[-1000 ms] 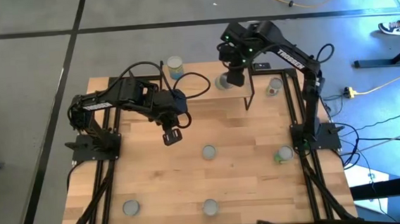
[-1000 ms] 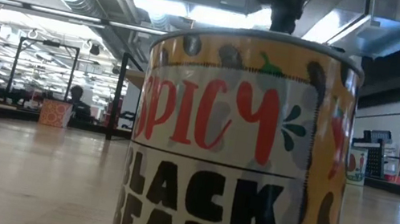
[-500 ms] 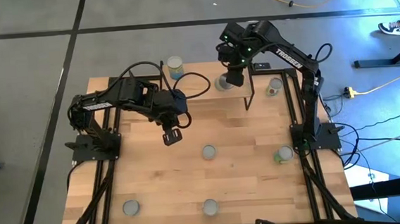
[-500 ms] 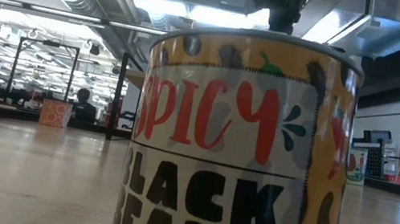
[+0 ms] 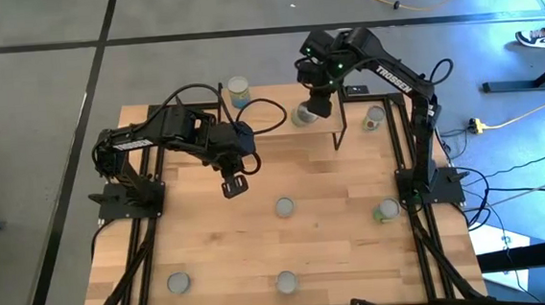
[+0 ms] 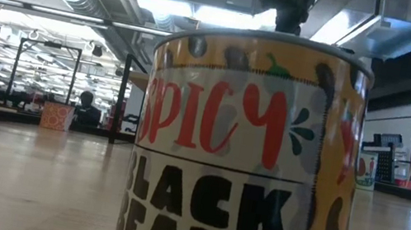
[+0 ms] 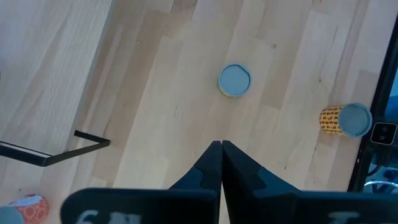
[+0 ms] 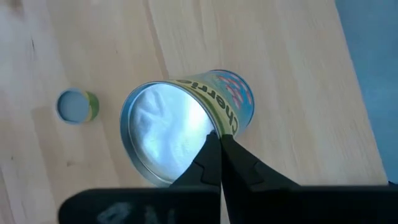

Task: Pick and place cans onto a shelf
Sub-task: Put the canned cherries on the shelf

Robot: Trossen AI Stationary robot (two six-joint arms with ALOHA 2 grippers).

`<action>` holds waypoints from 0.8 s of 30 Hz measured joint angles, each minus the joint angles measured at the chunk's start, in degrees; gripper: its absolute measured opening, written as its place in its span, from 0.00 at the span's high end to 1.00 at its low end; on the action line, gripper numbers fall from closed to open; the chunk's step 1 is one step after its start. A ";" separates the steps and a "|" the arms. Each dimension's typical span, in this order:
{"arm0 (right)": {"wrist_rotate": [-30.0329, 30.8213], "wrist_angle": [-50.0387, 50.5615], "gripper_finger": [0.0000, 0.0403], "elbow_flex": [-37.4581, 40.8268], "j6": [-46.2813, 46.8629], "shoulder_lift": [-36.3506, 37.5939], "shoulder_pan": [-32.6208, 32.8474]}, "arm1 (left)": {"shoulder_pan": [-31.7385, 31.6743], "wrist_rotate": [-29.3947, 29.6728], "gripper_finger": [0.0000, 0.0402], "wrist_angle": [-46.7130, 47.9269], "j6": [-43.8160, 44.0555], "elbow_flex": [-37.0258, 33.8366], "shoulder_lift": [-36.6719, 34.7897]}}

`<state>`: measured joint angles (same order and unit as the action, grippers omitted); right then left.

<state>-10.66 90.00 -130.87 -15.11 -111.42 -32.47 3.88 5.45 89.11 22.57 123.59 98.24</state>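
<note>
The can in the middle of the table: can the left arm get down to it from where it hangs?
Probably yes. The left gripper, fingers shut, hangs over bare wood beside the middle can; nothing stands between them, though the fingers must open first.

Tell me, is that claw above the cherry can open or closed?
Closed: the right claw has its fingers pressed together above the can, not gripping it.

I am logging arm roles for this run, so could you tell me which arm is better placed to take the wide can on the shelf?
The right. The right gripper hangs directly above the wide can, fingers shut, over the shelf. The left gripper, also shut, hovers mid-table, well away.
</note>
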 joint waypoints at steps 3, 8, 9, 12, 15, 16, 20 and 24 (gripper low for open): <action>0.02 0.00 1.00 0.00 1.13 -0.01 -0.69 | 0.00 0.00 1.00 0.01 0.35 0.00 0.00; 1.06 0.00 1.00 0.00 1.13 0.00 -1.31 | 0.00 0.00 1.00 0.01 1.31 0.00 0.00; 1.14 0.00 1.00 0.01 1.11 0.00 -1.46 | 0.00 0.00 1.00 0.01 1.31 0.00 0.00; 1.16 0.00 1.00 0.02 0.81 0.00 -1.57 | 0.00 0.00 1.00 0.01 1.33 0.00 0.00; 1.09 0.02 1.00 0.02 -0.14 0.00 -1.55 | 0.00 0.00 1.00 0.00 1.33 0.01 0.00; 1.08 0.00 1.00 0.02 -0.14 0.00 -1.55 | 0.00 0.00 1.00 0.01 1.31 0.00 0.00; 1.09 0.00 1.00 0.02 -0.16 0.00 -1.55 | 0.00 0.00 1.00 0.01 1.31 0.00 0.00; 1.07 0.00 0.99 0.02 -0.16 0.00 -1.55 | 0.00 0.00 1.00 0.01 1.31 0.00 0.00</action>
<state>-9.58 90.00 -130.85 -15.27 -111.42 -34.02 3.88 5.45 89.12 23.88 123.59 98.24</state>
